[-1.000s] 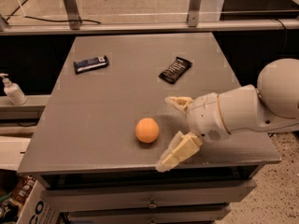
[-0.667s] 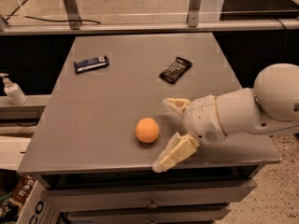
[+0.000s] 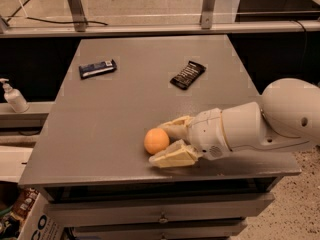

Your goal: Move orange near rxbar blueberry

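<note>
Progress: early; grasp not yet secured, carry and placing judged still to come.
Small round smooth orange fruit (image 3: 156,141): near the front edge of the flat grey matte worktop (image 3: 125,109), resting on it, not lifted.
Slim rectangular dark blue snack bar with white lettering (image 3: 97,68): far left part of the worktop, well apart from the orange.
Cream-fingered gripper on the white rounded arm (image 3: 167,141): low over the front of the worktop, reaching in from the right; jaws apart, one finger behind the orange, one in front, fruit between them at the tips; contact not clear.
Left to do: close on the fruit, lift, carry back and left, set down beside the blue bar.
Black glossy rectangular wrapper with white text (image 3: 187,74): mid-right, a distractor.
White plastic pump bottle (image 3: 15,99): off the worktop, on the left ledge.
Textures: fruit smooth and likely to roll; wrappers thin and flat.
</note>
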Motion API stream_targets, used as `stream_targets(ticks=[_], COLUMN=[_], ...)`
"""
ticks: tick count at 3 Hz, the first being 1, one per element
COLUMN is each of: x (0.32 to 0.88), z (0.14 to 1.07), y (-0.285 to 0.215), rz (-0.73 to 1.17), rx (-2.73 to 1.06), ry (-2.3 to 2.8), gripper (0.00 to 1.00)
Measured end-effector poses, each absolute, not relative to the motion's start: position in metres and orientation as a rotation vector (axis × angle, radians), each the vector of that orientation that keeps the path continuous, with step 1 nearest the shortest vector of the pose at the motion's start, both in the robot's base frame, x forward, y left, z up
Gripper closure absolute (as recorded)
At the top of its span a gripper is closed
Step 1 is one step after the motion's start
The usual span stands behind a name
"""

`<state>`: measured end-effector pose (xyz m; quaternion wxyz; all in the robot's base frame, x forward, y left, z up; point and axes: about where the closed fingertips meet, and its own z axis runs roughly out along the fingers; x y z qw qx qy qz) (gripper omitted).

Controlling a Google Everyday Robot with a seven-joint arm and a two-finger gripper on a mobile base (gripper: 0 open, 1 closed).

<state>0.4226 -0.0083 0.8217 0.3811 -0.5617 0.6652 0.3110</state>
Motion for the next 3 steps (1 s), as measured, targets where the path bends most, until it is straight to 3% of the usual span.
stream_targets(ticks=[2, 3], x=[0.455, 0.503], z=[0.839, 0.872], y=[-0.007, -0.003], rz=[0.788, 0.758], rx=[-1.337, -1.270], ry=[1.708, 1.672], gripper=[0.88, 1.00])
